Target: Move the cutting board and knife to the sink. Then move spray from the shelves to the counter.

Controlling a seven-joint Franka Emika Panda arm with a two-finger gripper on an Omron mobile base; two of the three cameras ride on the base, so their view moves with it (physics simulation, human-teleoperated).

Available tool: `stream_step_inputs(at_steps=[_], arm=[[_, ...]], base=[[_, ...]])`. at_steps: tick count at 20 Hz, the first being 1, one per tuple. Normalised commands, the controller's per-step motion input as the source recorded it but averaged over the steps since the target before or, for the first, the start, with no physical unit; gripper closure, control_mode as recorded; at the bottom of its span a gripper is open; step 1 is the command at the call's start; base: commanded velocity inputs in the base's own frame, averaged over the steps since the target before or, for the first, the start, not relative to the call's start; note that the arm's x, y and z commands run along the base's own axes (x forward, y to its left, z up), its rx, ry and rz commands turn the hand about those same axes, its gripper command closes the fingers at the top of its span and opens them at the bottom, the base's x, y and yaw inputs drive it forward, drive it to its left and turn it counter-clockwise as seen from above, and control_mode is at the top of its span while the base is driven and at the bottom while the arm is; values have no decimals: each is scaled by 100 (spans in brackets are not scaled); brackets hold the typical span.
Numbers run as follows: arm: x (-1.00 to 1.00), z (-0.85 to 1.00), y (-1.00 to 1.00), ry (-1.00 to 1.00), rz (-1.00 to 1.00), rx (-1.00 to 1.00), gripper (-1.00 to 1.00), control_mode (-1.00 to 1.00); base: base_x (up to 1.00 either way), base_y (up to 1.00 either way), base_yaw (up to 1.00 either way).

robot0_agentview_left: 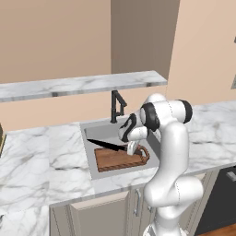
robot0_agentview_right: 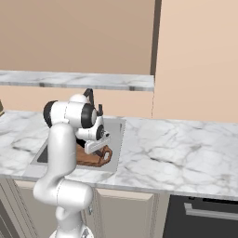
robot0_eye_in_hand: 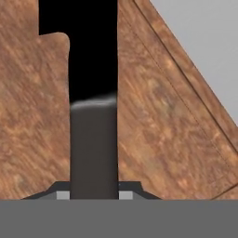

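Observation:
The dark brown cutting board lies inside the grey sink, its cut-out handle end toward the right. My gripper is low over that end and shut on the handle of the black knife. The blade points left, out past the board's edge over the basin. In the hand view the knife runs straight up from between my fingertips across the board. From the right, the gripper hangs over the board. The grey shelf spans the wall above. The spray is out of view.
A black faucet stands at the sink's back rim, close behind my hand. White marble counter extends left, and more counter lies to the right. A dark appliance front sits below the counter at the right.

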Motion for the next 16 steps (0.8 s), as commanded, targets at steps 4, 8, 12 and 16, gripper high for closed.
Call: stream_step_inputs(at_steps=[4,8,12,16], arm=[[-8,-3,-17,0,-1,0,-100,-100],[-12,6,-19,0,-5,2,-100,-100],[-11,17,-14,0,-6,2,-100,-100],[-14,31,-9,0,-6,4,-100,-100]], base=[[0,0,0],[0,0,0],[0,0,0],[0,0,0]])
